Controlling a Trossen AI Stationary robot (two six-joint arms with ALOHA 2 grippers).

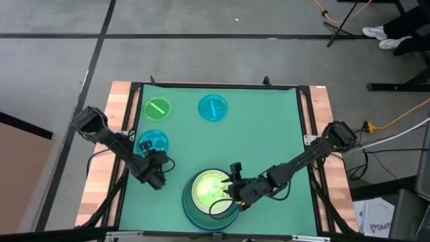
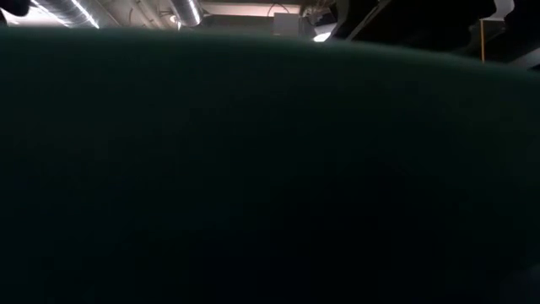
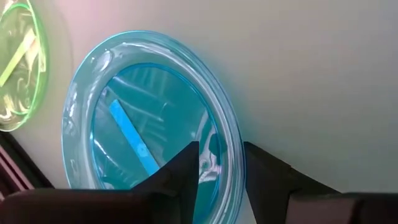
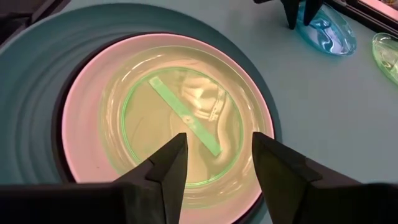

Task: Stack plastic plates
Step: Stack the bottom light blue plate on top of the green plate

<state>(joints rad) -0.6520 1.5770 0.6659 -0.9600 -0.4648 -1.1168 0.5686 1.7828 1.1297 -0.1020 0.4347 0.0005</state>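
A stack of plates [image 1: 210, 198] sits at the table's near edge: a large dark blue-green plate [image 4: 37, 93], a black rim, a white plate [image 4: 87, 93] and a small translucent green plate [image 4: 186, 118] on top. My right gripper [image 4: 217, 155] hovers open over that green plate [image 1: 228, 190]. A small cyan plate [image 3: 149, 124] lies flat near the table's left edge [image 1: 152, 142]. My left gripper [image 3: 221, 165] is open at its near rim [image 1: 157, 160]. Another green plate [image 1: 158, 108] and another cyan plate [image 1: 213, 107] lie flat near the far edge. My left gripper comes down slanting from the near side and straddles the cyan plate's near rim [image 3: 231, 155], one finger [image 3: 186, 171] inside the plate and one [image 3: 267, 174] outside. Whether either finger touches the rim I cannot tell. The plate lies flat on the table.
The green mat [image 1: 269, 134] is bare through the middle and right. Wooden table edges [image 1: 101, 175] flank it. A dark blue-green surface [image 2: 270, 169] close to the lens fills the low view. A person's shoes [image 1: 383, 33] show on the floor beyond the far right corner.
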